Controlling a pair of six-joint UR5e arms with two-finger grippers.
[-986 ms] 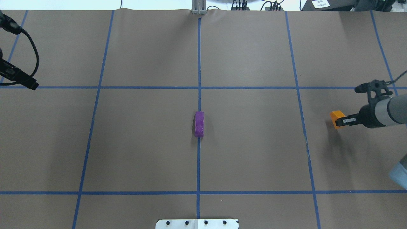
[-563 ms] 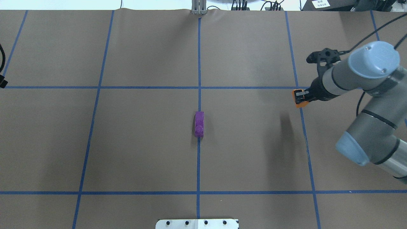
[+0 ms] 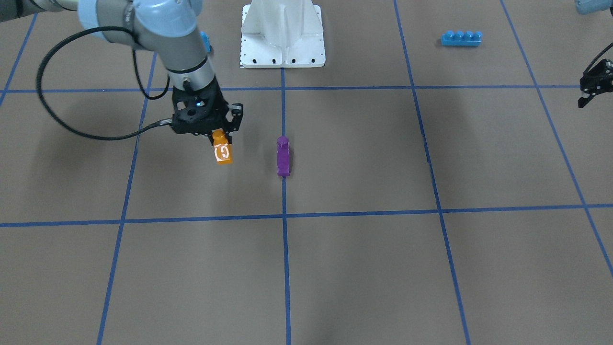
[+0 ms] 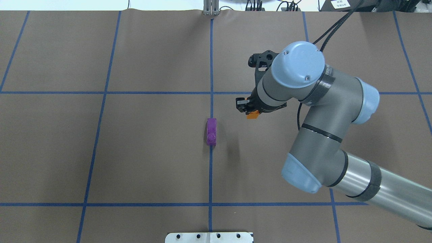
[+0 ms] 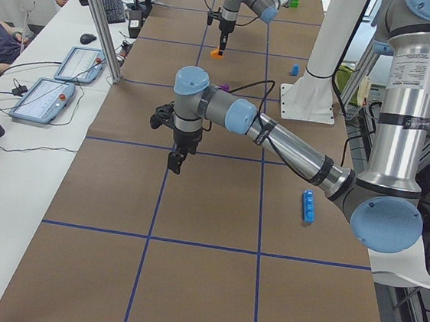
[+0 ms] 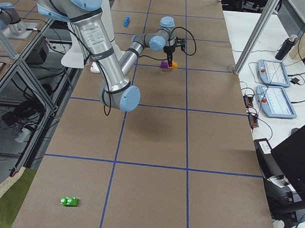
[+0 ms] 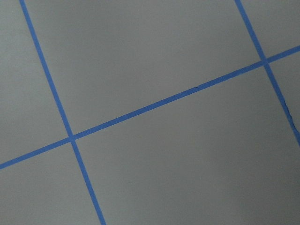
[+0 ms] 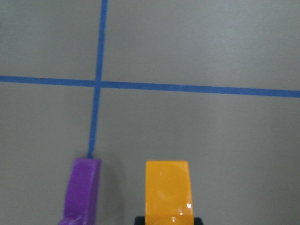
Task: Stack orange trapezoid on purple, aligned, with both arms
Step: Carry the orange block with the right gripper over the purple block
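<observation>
The orange trapezoid [image 3: 223,153] hangs in my right gripper [image 3: 220,140], which is shut on its top end, a little above the table. The purple block [image 3: 283,155] lies on the centre tape line, close beside it and apart from it. In the overhead view the orange block [image 4: 253,115] peeks out under the right wrist, right of the purple block [image 4: 211,131]. The right wrist view shows the orange block [image 8: 167,190] side by side with the purple one [image 8: 83,192]. My left gripper [image 3: 591,88] hovers empty at the table's side; it is wide open.
A long blue four-stud brick [image 3: 461,38] lies near the robot's left side. A small blue block [image 3: 206,42] sits beside the white base pedestal [image 3: 282,33]. A green object [image 6: 69,201] lies far off on the right end of the table.
My right arm has swung in from the table's right edge toward the centre with the orange block. The left gripper has moved out of the overhead view. The purple block has not moved.
</observation>
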